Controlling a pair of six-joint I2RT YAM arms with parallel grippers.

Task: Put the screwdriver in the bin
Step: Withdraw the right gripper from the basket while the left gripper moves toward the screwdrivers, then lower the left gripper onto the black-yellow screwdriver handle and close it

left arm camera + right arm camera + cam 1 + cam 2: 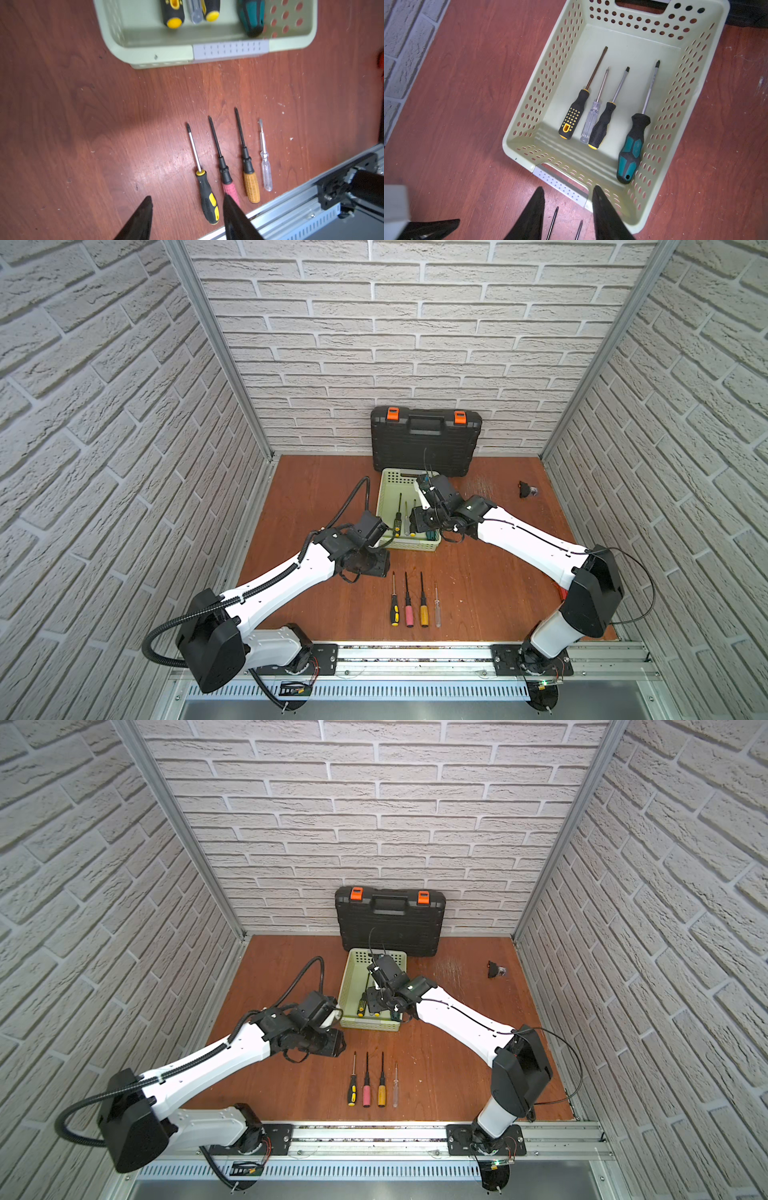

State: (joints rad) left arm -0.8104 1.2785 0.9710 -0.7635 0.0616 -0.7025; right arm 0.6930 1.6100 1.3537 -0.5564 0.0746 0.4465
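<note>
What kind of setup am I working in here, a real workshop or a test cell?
Most likely a staged robot test cell: brick-pattern wall panels held in an aluminium frame, a small wooden tabletop, and two arms bolted to a front rail.

Left end effector (187, 209) and right end effector (568, 199) both with jaws apart, empty, arms angled inward

A reddish-brown wooden tabletop (316, 497) is carrying everything. The pale green bin (386, 497) is sitting on it, just in front of a black toolcase (426, 443) that is standing at the back wall. Four screwdrivers (415, 605) are lying side by side near the front edge. A small dark object (527, 489) is lying well apart, toward the right.
</note>
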